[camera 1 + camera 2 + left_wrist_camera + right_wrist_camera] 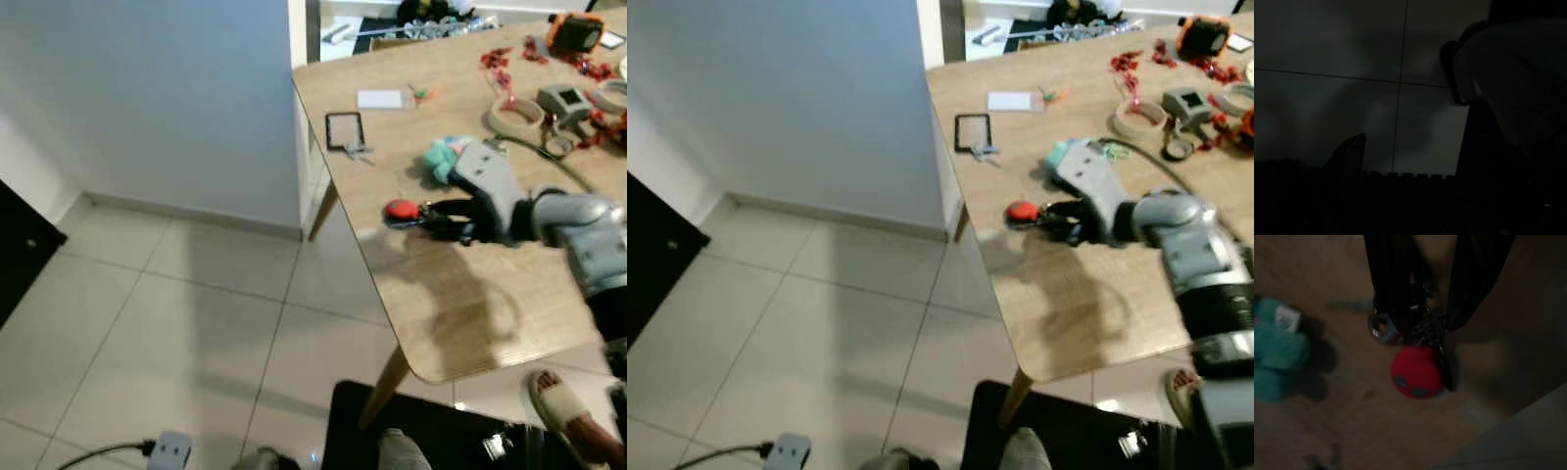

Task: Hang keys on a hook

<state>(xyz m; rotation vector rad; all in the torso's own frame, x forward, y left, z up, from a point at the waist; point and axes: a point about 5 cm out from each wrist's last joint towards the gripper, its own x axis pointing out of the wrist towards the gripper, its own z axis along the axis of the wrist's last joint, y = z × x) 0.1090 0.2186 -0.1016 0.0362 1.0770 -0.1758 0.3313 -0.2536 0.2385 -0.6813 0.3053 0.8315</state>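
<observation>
Bench (460,304) of pale wood fills the right side of the scene, its rounded near corner jutting over a tiled floor (147,323); a white wall (147,98) stands to the left. No hook can be made out on that wall or anywhere else.

Right arm reaches across the bench from the right, and the right end effector (431,217) points left toward the bench's left edge. Its two black fingers (1388,289) are drawn narrow around the metal ring of the keys (1415,374), so they appear to be gripping the bunch. The red fob of the keys sticks out just past the fingertips, on the left, resting on or just above the wood near the edge. The bunch's long axis runs in line with the fingers, left to right.

Teal soft toy (443,157) lies just behind the wrist, on the far side. A small black-framed card (344,129) sits farther off, near the far left corner.

Left end effector (1410,161) hangs idle in deep shade over the floor; whether its fingers are wide or narrow I cannot tell. The right arm is plainly the nearer one, so lifting the keys clear looks like its job.
</observation>
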